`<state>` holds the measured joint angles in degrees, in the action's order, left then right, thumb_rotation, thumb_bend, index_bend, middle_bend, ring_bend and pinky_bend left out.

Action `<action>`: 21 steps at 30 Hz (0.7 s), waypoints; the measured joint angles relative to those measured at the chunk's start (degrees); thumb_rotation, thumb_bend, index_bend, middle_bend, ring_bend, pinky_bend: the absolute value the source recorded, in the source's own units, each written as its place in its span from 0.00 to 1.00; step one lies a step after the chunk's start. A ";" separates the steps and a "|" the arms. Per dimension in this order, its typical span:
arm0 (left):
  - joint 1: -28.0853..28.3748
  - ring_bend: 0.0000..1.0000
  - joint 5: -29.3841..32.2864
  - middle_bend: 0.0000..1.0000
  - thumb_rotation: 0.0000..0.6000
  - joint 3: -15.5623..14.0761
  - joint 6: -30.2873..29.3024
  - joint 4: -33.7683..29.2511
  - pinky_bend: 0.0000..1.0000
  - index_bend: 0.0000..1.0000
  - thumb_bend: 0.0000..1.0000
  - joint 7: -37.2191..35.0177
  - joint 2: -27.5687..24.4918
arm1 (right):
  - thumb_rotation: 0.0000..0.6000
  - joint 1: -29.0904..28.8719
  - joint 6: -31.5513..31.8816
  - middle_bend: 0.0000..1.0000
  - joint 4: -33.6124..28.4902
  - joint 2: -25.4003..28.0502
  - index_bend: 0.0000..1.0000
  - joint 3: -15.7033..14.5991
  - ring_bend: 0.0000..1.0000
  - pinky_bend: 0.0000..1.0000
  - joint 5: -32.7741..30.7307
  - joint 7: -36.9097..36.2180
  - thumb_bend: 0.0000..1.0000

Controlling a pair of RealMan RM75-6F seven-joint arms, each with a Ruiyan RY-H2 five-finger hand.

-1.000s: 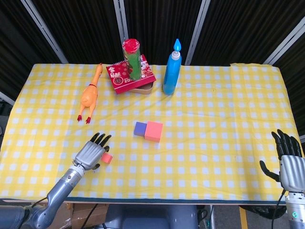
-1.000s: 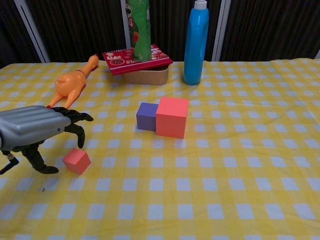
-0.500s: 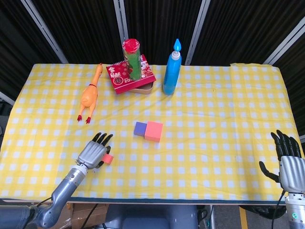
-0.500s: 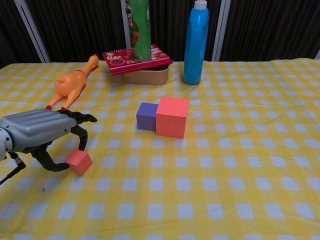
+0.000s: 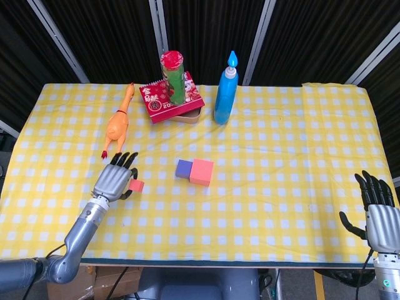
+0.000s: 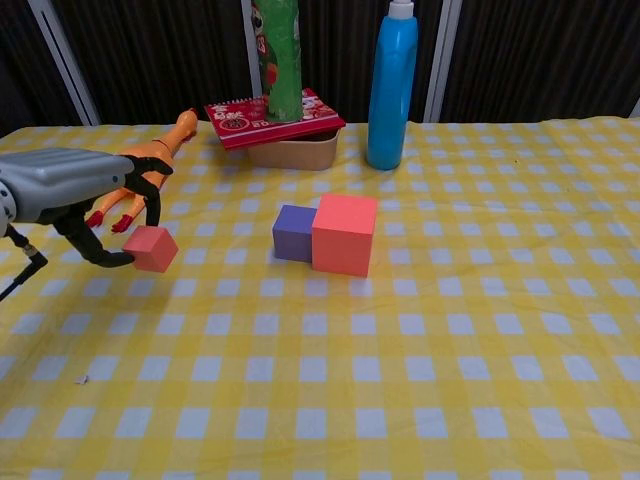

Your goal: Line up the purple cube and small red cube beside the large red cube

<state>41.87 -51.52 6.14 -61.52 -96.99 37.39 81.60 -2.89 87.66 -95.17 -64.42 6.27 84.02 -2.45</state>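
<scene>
Left robot hand now pinches small red cube, lifted; right robot hand unchanged, released.

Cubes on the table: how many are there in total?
3. The large red cube and the purple cube touch mid-table; the small red cube is pinched by the left hand. None seems hidden.

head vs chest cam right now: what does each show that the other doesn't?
Head view only: the right robot hand, open at the table's near right corner, and the full yellow checked tablecloth.

Chest view only: a side-on look at the left robot hand pinching the small red cube.

Both: that hand and cube, the purple cube touching the large red cube, rubber chicken, blue bottle, green can on its box.
</scene>
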 measured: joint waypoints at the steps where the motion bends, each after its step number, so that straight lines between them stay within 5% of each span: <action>1: 0.67 0.00 1.00 0.00 1.00 0.75 0.42 0.64 0.04 0.48 0.38 0.31 0.09 | 1.00 0.00 -0.07 0.00 -0.01 0.04 0.00 -0.01 0.00 0.04 -0.03 -0.09 0.37; 12: 10.95 0.00 13.72 0.00 1.00 6.83 7.26 15.18 0.04 0.48 0.38 5.50 8.20 | 1.00 -0.25 -1.15 0.00 -0.31 0.49 0.00 0.03 0.00 0.04 -0.71 -1.34 0.37; 21: 15.78 0.00 17.99 0.00 1.00 7.52 9.47 22.81 0.04 0.47 0.38 7.64 15.04 | 1.00 -0.29 -1.51 0.00 -0.44 0.83 0.00 0.03 0.00 0.04 -0.93 -1.96 0.37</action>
<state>57.66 -33.53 13.66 -52.05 -74.18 45.03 96.64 -3.18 86.15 -95.61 -63.59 6.29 83.09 -4.41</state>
